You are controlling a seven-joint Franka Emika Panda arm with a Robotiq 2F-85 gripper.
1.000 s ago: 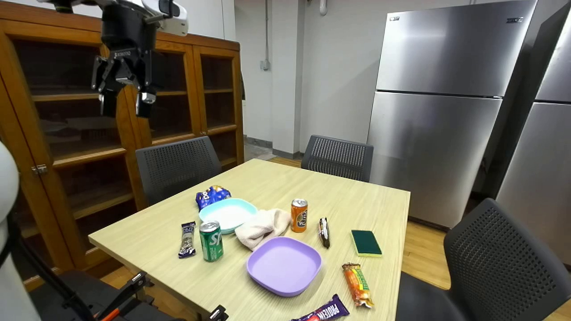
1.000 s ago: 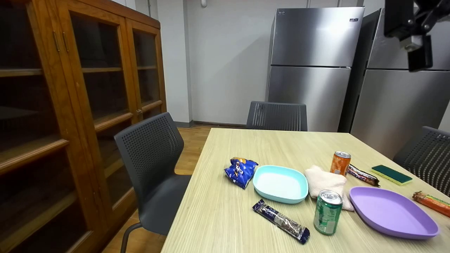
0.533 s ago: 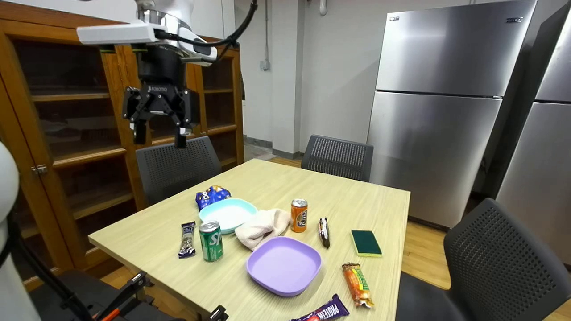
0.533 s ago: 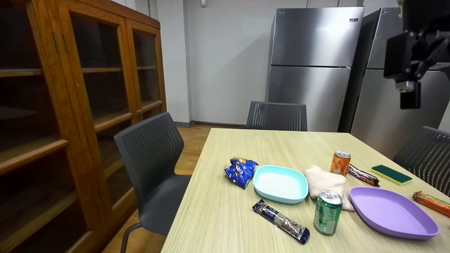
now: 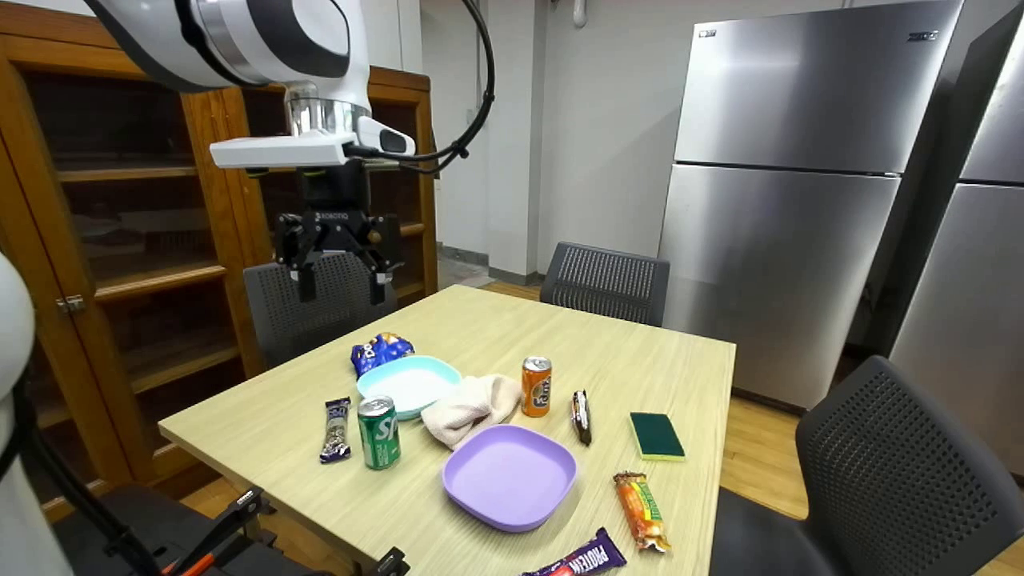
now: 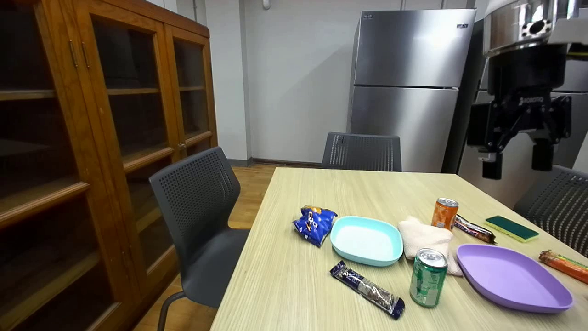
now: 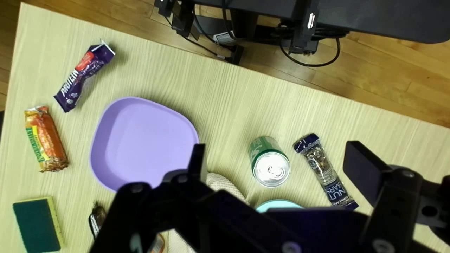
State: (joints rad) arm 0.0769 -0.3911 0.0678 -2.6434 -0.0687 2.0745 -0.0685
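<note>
The gripper [image 5: 342, 290], jaws parted and empty, is held high; in the wrist view, the upright green Sprite can [image 7: 269, 162] is seen below, between them, depth uncertain

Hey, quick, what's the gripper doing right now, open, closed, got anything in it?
Gripper: open, jaws wide apart, holding nothing, above the table.

Soda can [image 7: 268, 160] — beside nut bar [image 7: 325, 173]
</note>
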